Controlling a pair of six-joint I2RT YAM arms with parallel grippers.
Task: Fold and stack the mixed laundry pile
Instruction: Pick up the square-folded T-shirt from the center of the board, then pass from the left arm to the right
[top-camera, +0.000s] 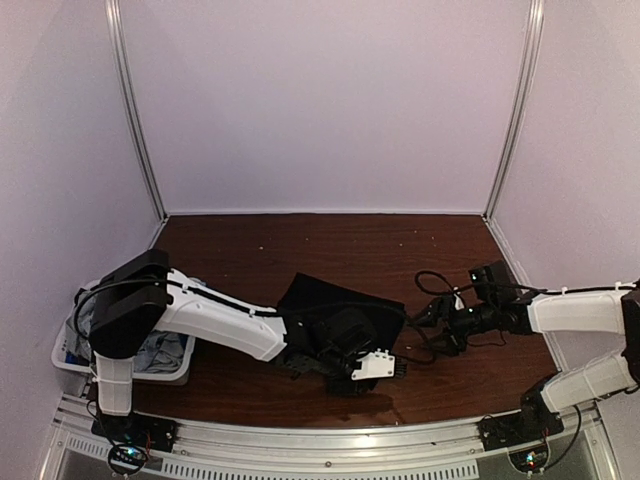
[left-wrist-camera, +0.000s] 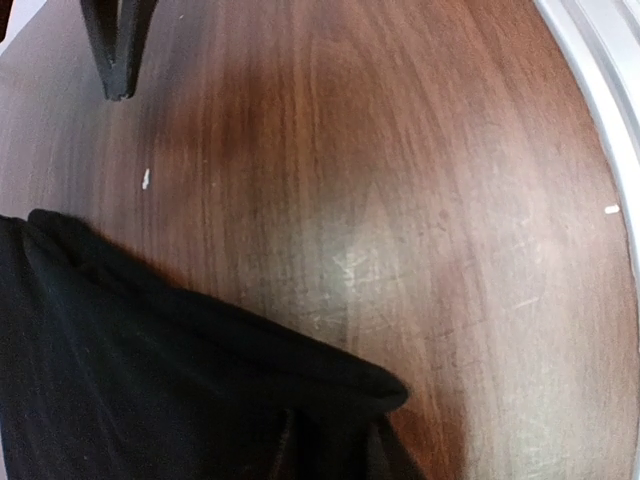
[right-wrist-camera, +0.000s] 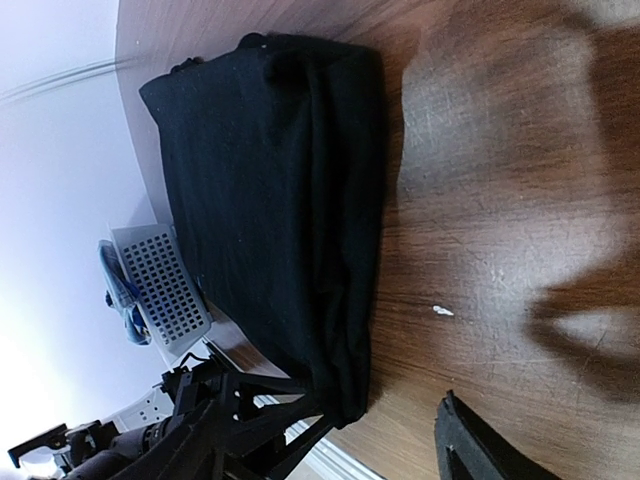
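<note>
Pale lilac walls (top-camera: 320, 100) close in your dark wooden worktop (top-camera: 300, 235) on three sides. At its middle you have the black shirt (top-camera: 335, 300), folded into a rough rectangle and lying flat. At the worktop's near left corner sits the white slatted basket (top-camera: 68, 362), with grey and blue garments (top-camera: 150, 352) heaped inside it. Your left tool (top-camera: 390, 368) sits at the shirt's near right corner, where the cloth bunches up toward it. It is black fingers against black fabric, so you cannot tell whether it pinches the cloth. Your right tool (top-camera: 428, 322) hovers just right of the shirt, clear of it, fingers spread and holding nothing.
</note>
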